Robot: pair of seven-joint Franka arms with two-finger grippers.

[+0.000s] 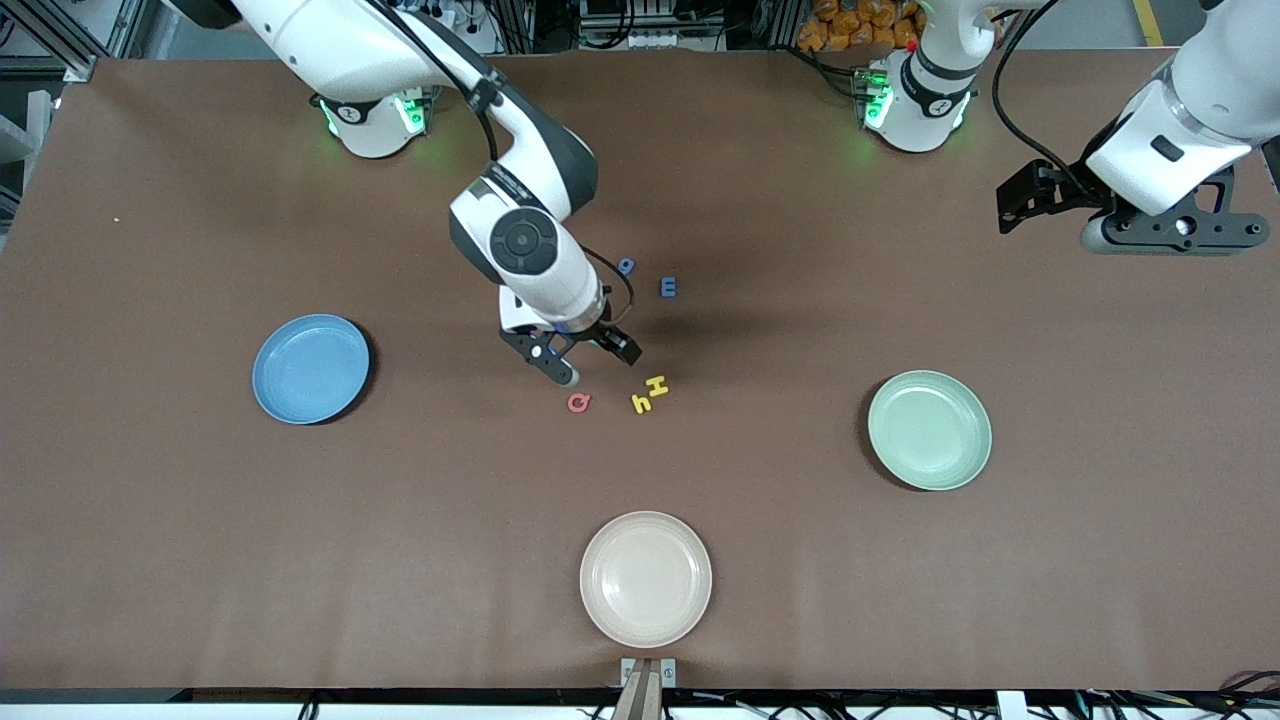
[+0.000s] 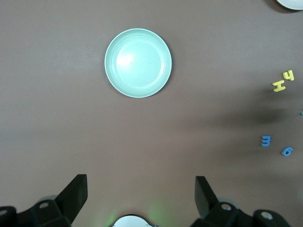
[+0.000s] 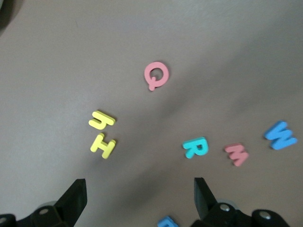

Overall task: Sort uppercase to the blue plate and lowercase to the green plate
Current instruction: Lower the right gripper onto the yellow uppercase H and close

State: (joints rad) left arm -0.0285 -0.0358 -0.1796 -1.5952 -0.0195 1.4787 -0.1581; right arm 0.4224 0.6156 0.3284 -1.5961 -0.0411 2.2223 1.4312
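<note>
Right gripper [image 1: 590, 360] hovers wide open, empty, over table centre w/ foam letters under it: Q [image 3: 155, 75], H [image 3: 103, 146], h [image 3: 101, 120], R [image 3: 196, 147]. Left gripper [image 2: 141, 195] waits, wide open, empty, high up behind green plate [image 1: 930, 430]. Blue plate [image 1: 311, 368] lies toward right arm's end.

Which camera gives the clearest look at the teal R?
The right wrist view shows it best: the teal R lies in plain sight between the yellow H and the red m. In the front view the right arm covers that spot. The left wrist view shows at most a teal speck cut off at its edge.
</note>
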